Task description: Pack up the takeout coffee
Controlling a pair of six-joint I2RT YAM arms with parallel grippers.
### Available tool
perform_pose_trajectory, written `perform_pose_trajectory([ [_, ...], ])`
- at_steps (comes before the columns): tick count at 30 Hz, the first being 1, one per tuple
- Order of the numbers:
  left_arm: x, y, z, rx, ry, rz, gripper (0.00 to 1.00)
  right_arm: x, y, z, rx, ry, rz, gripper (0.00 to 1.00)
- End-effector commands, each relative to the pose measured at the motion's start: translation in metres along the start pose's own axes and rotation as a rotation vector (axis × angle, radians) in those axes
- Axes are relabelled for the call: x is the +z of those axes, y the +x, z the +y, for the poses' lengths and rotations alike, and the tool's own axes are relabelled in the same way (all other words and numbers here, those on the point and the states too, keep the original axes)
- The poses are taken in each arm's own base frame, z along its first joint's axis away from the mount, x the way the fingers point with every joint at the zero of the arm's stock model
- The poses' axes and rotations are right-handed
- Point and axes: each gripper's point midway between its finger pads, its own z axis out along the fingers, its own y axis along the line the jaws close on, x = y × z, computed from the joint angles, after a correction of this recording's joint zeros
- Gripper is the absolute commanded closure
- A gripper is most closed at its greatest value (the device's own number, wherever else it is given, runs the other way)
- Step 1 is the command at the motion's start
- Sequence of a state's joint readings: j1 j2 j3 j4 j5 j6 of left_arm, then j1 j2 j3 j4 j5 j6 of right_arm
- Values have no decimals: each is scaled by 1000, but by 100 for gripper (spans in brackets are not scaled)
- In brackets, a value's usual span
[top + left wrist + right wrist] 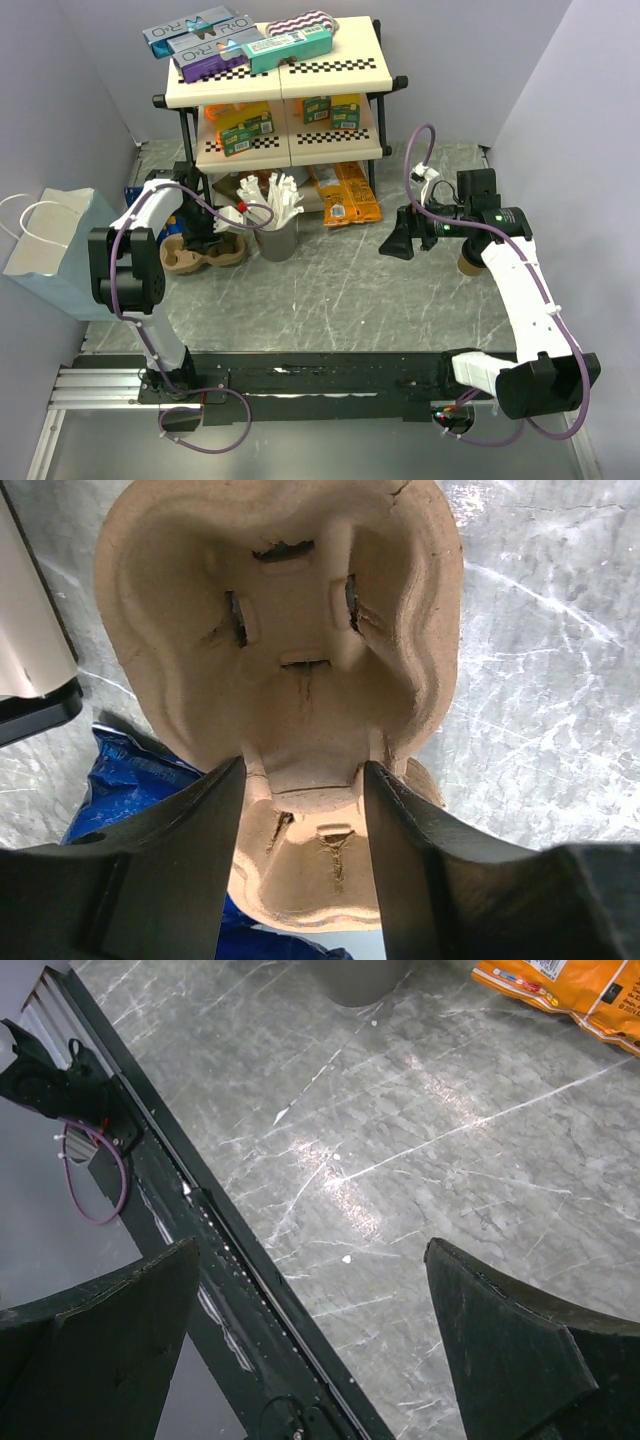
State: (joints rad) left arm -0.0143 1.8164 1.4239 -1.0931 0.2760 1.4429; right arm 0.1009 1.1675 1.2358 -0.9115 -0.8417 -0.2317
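The takeout coffee (467, 264) stands on the right side of the table (340, 300), a tan cup mostly hidden behind the right arm's forearm, so its lid cannot be made out. Just left of it the right gripper (397, 240) hangs above bare marbled tabletop with its jaws spread as wide as they go and nothing between them; its wrist view shows the table surface and the corner of an orange snack packet (570, 995). Well apart, across the table, the left gripper (302, 770) has its jaws about half open, closing on the narrow middle wall of the brown pulp cup carrier (280, 610), whose wells are empty. A blue packet (130, 780) lies under the carrier's edge. Right beside the carrier stands a grey cup of white sticks (277, 240), with a shelf rack (290, 75) behind and a pale blue paper bag (55, 250) at far left
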Motion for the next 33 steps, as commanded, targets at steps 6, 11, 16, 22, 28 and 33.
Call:
perform_pose_trajectory([
  [6, -9, -5, 9, 8, -32, -17, 53, -3, -9, 2, -28, -11, -31, 0],
  [11, -21, -8, 6, -4, -37, -32, 63, -2, -9, 0, -28, -7, -30, 0],
  [16, -36, -5, 5, -30, -56, -44, 69, -1, -8, -1, -25, -6, -27, 0],
  [22, -51, -2, 13, -59, -136, -58, 72, -1, -9, -1, -29, -5, -30, 0],
  [28, -49, 0, 9, -106, -101, -52, 89, 0, -13, -2, -28, -10, -27, 0],
  [33, -72, -12, 13, -83, -160, -89, 90, 0, -16, -2, -27, -12, -28, 0],
])
